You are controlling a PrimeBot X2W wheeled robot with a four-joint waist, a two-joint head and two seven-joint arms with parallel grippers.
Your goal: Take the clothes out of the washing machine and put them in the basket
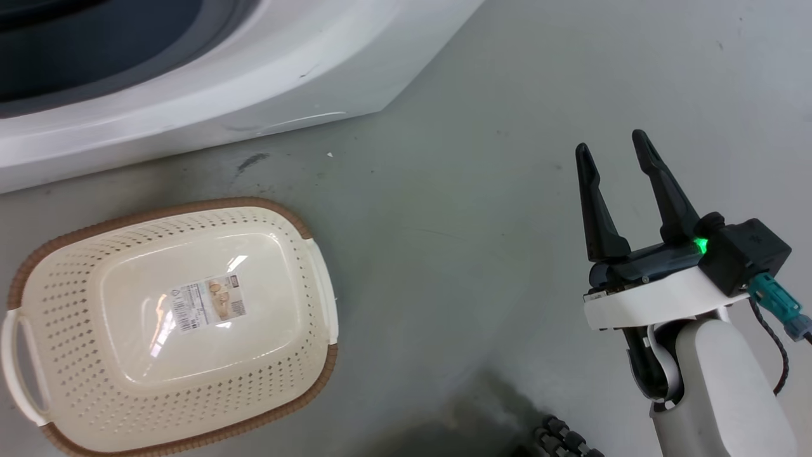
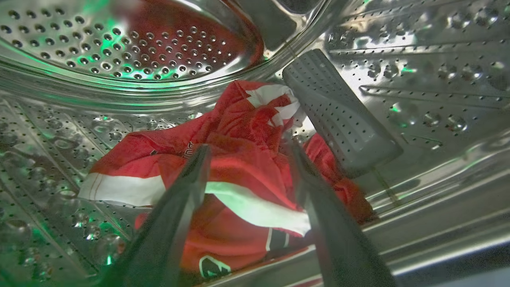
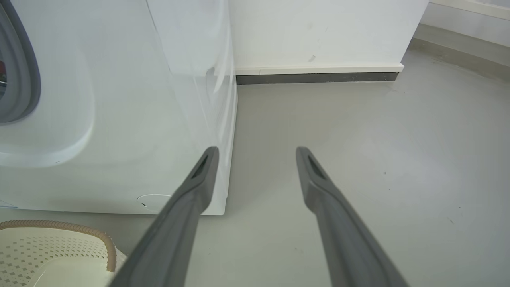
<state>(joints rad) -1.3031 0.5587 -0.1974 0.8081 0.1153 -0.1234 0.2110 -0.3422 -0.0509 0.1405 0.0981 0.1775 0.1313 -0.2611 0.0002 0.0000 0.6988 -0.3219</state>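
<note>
Clothes (image 2: pixel 239 167) lie heaped mid-frame on the drum (image 2: pixel 59 159) floor; my left gripper (image 2: pixel 249 147) is spread wide over them, ready to pinch. My right gripper (image 1: pixel 611 142), fingers also apart, hangs at right, well off the basket (image 1: pixel 190 209) at lower left.

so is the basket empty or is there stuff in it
Empty. The basket shows its bare base and paper label, nothing red inside; the clothes lie in the washing machine drum.
</note>
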